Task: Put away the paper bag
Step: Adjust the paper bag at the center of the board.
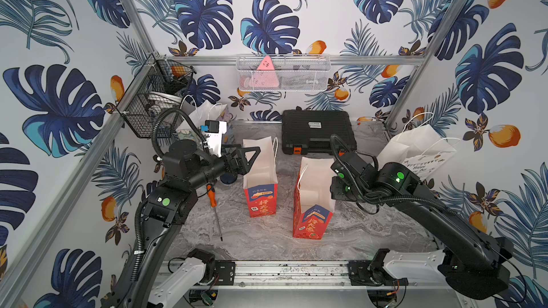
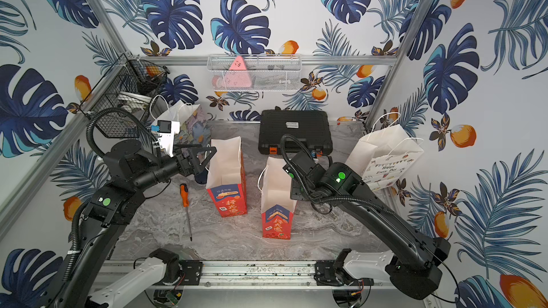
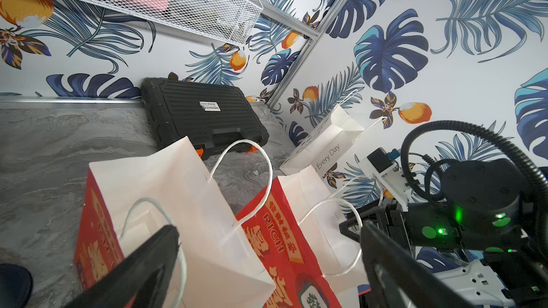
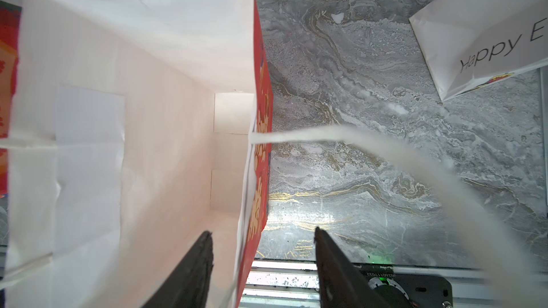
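The step in hand looks like the first grasp: taking a bag by its rim. 2 red paper bags stand upright and open on the desk, apart from each other. The nearer red bag is the one being addressed. The right pincer straddles its side wall, 1 finger inside the mouth and 1 outside. The jaws stand partly apart with a gap on either side of the paper, so nothing is held yet. The left pincer is spread wide at the rim of the farther red bag and grips nothing.

Next, the right jaws likely need to shut squarely on that thin wall, clear of the loose cord handle. The lift should then be gentle, so the paper does not crumple or tip. Where the bag should go I cannot tell.

The wallpapered walls, with blue leaves and orange fruit, enclose the grey marbled desk on 3 sides. A black tool case lies at the back, and a white gift bag leans in the right corner. A white wire basket hangs on the back rail, a black wire basket on the left. A screwdriver with an orange handle lies near the left arm.
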Controlling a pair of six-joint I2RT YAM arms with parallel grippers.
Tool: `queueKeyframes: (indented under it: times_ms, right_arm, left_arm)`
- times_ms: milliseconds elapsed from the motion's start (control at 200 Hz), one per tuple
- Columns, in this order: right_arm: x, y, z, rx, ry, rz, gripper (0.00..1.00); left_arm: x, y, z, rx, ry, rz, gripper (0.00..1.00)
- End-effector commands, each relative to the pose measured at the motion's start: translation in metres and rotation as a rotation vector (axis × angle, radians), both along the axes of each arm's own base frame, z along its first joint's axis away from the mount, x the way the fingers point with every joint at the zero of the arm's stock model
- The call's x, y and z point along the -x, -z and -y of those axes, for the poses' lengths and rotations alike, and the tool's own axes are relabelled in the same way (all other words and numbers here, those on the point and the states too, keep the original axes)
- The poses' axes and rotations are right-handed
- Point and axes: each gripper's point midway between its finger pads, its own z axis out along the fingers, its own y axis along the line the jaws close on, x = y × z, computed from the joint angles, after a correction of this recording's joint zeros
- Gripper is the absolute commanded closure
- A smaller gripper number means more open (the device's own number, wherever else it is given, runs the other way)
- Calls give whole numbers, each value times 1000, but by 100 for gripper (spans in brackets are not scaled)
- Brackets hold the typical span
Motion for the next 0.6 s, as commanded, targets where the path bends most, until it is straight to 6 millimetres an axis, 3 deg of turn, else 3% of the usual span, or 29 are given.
queueKeyframes:
  times_ms: [0,140,596]
  right_arm:
    - [-1,1,4,19,22,6,52]
    - [-2,2,5,23,24,8,67]
    - [-7,-5,21,56,5,22,94]
  left_arm:
    - [0,-7,-1,4,-5,29,1]
    - [0,-5,-2,-7,-11,26,1]
    - [0,-3,-4,-33,-20,25,1]
